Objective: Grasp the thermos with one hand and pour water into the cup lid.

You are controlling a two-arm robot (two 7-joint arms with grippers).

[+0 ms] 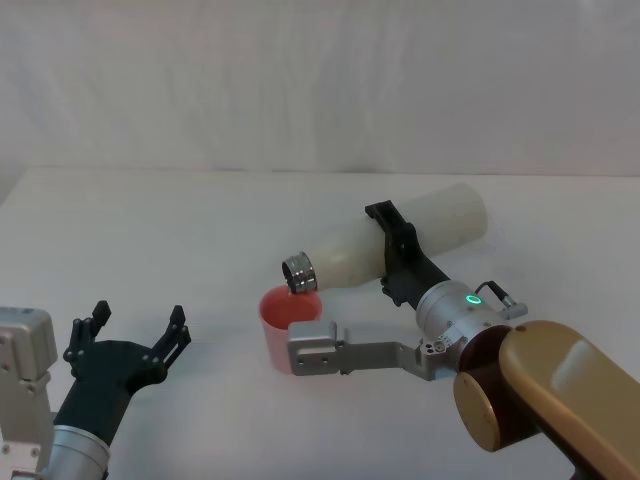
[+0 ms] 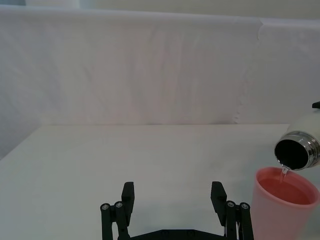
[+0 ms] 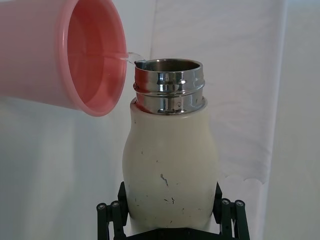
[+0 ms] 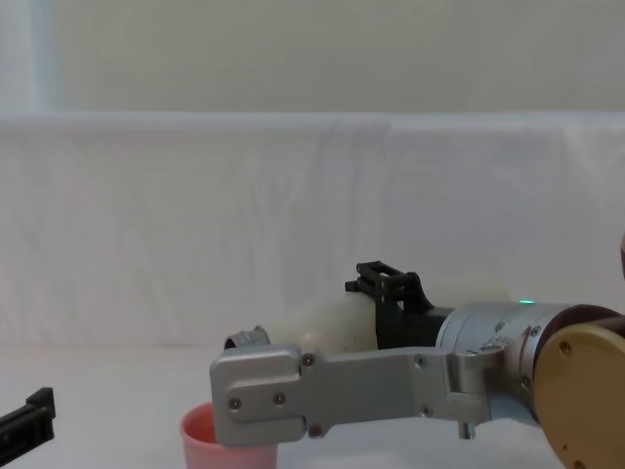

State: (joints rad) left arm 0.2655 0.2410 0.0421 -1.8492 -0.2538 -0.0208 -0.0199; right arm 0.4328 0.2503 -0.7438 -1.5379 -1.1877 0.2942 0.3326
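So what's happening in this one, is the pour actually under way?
Yes. The right gripper is clamped around the body of the thermos and holds it tipped nearly flat, steel neck over the pink cup lid standing on the white table. A thin stream of water runs from the mouth into the cup. The left gripper sits open near the table's front left, holding nothing.

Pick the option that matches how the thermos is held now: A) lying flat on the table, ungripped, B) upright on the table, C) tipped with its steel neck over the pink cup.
C: the right gripper holds the thermos tilted, neck above the cup lid.
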